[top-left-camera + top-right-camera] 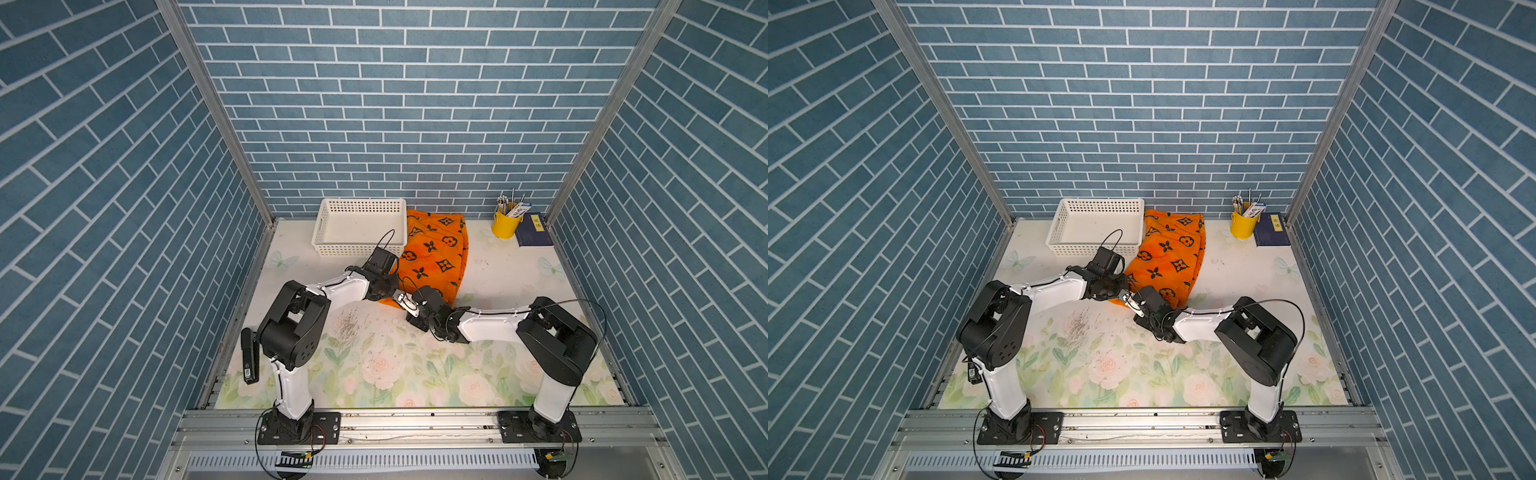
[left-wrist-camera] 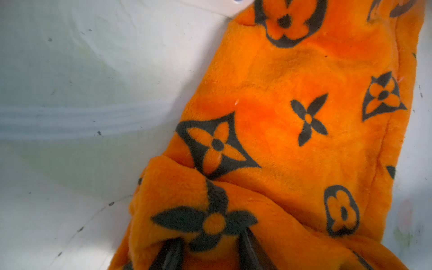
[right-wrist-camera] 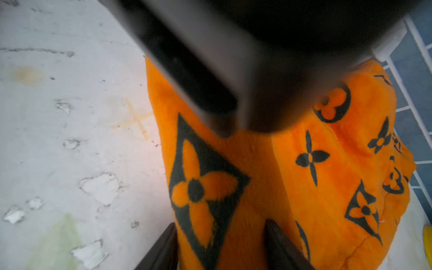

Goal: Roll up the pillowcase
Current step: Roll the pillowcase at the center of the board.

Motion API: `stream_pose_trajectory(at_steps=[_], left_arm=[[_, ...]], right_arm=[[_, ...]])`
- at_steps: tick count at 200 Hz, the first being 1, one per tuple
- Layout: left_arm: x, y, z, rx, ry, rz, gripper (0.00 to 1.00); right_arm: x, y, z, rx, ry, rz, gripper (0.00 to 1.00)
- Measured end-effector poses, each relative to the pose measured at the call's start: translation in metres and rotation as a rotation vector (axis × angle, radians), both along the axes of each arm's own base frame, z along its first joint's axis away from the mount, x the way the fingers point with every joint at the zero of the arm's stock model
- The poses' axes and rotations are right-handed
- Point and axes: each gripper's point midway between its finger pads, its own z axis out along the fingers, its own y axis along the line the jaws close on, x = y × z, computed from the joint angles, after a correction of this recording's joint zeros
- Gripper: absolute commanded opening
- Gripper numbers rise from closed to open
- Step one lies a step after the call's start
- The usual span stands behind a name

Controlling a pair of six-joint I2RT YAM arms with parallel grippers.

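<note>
Just beside the white basket (image 1: 361, 202), along the wall facing the yellow pen cup (image 1: 506, 226) and running on past the basket's near corner: working on the pillowcase (image 1: 434, 253), lying there as a long, narrowed orange strip on the table (image 1: 498, 274), apparently at the start of the roll, with only the end farthest from the basket's back wall lifted into a first fold. Holding that end with the left gripper (image 2: 211, 235), partly closed and pinching a thick bunch of plush, at the corner nearer the basket. Straddling the same end with the right gripper (image 3: 221, 223) on the side away from the basket, fingers parted with fabric between them; not possible to tell from the wrist view whether clamping or merely resting around the cloth. Before turning the fold over, confirming a firm bite on the right side, taking all layers rather than the top pile only. Then carrying both grippers level and together toward the basket's back wall, turning the lifted edge over onto the flat cloth and pressing lightly, so as to be forming a tight, straight core. Watching the two wrists, crowding close together at this end: spacing them wider along the hem for an even roll. Avoiding dragging the strip against the basket wall, likely to be skewing the roll or shifting the basket.
</note>
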Motion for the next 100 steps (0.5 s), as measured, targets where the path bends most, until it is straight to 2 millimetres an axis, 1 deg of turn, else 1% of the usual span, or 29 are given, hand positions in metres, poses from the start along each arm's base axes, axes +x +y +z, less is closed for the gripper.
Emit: stream_pose_trajectory(at_steps=[17,26,49,63,83,100], left_arm=[[0.001,0.001,0.002,0.002,-0.006,0.007,0.44],[0.0,0.002,0.004,0.006,-0.008,0.008,0.45],[0.0,0.011,0.009,0.026,-0.009,0.028,0.47],[0.001,0.02,0.018,0.034,-0.017,0.048,0.48],[0.005,0.039,0.041,0.026,-0.05,0.089,0.49],[0.011,0.054,0.074,0.0,-0.112,0.121,0.5]], right_arm=[[0.0,0.002,0.001,0.01,0.001,-0.001,0.11],[0.0,0.003,0.001,0.016,0.006,0.002,0.0],[-0.005,0.011,0.003,0.061,0.05,0.03,0.0],[-0.008,0.02,0.008,0.107,0.086,0.06,0.0],[-0.015,0.03,0.019,0.184,0.158,0.095,0.0],[-0.021,0.025,0.013,0.224,0.267,0.093,0.0]])
